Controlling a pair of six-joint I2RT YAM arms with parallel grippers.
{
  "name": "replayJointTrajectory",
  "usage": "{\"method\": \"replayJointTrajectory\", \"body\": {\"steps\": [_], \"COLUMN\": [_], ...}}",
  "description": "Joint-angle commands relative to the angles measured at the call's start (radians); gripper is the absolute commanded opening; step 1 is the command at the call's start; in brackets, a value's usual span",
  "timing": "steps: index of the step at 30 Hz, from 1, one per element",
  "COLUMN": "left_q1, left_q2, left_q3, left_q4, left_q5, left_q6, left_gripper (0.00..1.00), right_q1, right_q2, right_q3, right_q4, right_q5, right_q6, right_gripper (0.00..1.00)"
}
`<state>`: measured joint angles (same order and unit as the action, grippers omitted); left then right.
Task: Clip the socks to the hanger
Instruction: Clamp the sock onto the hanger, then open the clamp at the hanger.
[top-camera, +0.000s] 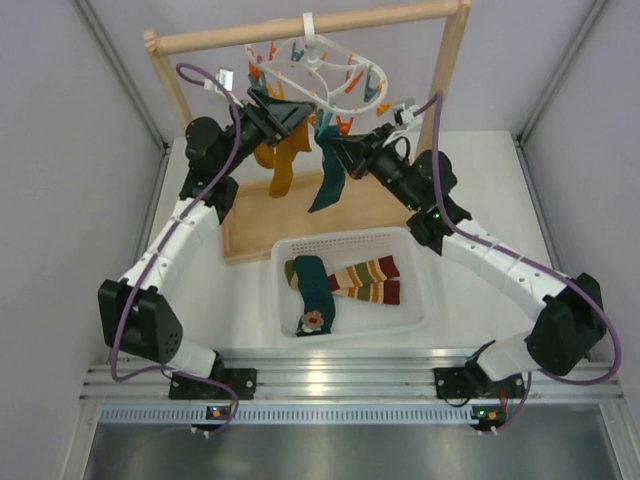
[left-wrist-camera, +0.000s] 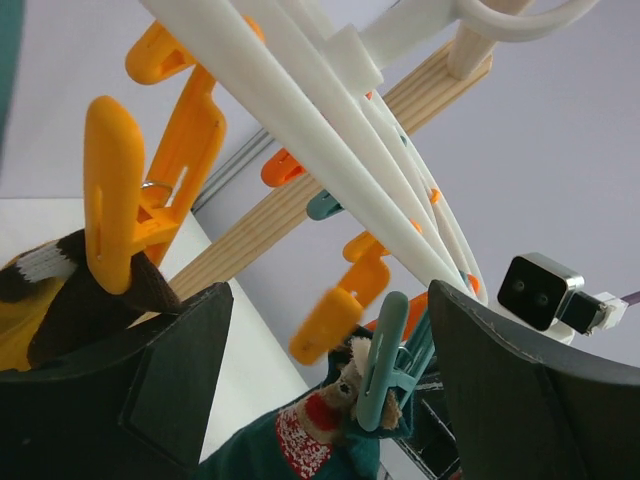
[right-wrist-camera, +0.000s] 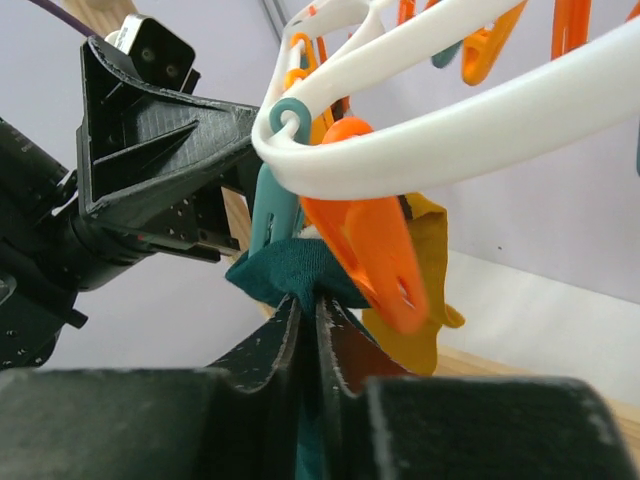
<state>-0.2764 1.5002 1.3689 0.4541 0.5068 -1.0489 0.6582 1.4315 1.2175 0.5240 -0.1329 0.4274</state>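
While reaching up under hanger, right gripper pinches teal sock; left gripper alongside gapes wide.

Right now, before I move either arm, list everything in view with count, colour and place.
Rail frame: one, pale wood, back of the table.
Board: one, pale wood, under the frame.
Hanger: one, white, hooked on the rail.
Clips: many, orange and teal, dangling from the hanger.
Mustard sock: one, yellow with a brown cuff, held by an orange clip.
Hanging teal sock: one, dark teal, below the hanger.
Basket: one, white, mid table.
Basket teal sock: one, dark teal, inside the basket.
Striped socks: two, brown, red, cream and olive, inside the basket.
Left gripper: open, among the clips.
Right gripper: shut on the hanging teal sock.
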Motion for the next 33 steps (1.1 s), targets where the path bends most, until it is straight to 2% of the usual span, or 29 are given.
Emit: {"method": "replayJointTrajectory", "body": {"steps": [1,3,4,7,18,20,28,33], "left_q1": [0.005,0.005,0.005,0.005,0.016,0.017,0.019,0.026], "left_q2": [-0.067,-0.072,-0.072,-0.072,-0.066,-0.066,-0.067,-0.081], "left_q3": [-0.01,-0.007,-0.004,0.002,0.016,0.015,0.015,0.003], "left_q4": [0.023,0.008,0.005,0.003,-0.018,-0.02,-0.018,-0.025], "left_q5": [-0.025,-0.037,-0.037,-0.037,-0.048,-0.045,-0.011,0.021], "left_q6": [0.069,0.085,0.087,0.086,0.104,0.105,0.104,0.104], "left_gripper": [0.84,0.84,0.84,0.84,0.82,0.82,0.82,0.82], "right_q1": [0.003,0.004,0.004,0.001,-0.015,-0.025,-0.08,-0.135], "right_q2": [-0.057,-0.072,-0.077,-0.109,-0.281,-0.284,-0.172,-0.097], "right_q3": [-0.024,-0.042,-0.049,-0.079,-0.174,-0.165,-0.038,0.022], "right_q4": [0.045,0.033,0.027,-0.002,-0.131,-0.14,-0.125,-0.09], "right_q5": [-0.027,-0.024,-0.025,-0.027,-0.033,-0.05,-0.145,-0.265], "right_q6": [-0.033,-0.053,-0.064,-0.099,-0.292,-0.343,-0.452,-0.496], "right_gripper": [0.12,0.2,0.3,0.38,0.41,0.45,0.56,0.56]}}
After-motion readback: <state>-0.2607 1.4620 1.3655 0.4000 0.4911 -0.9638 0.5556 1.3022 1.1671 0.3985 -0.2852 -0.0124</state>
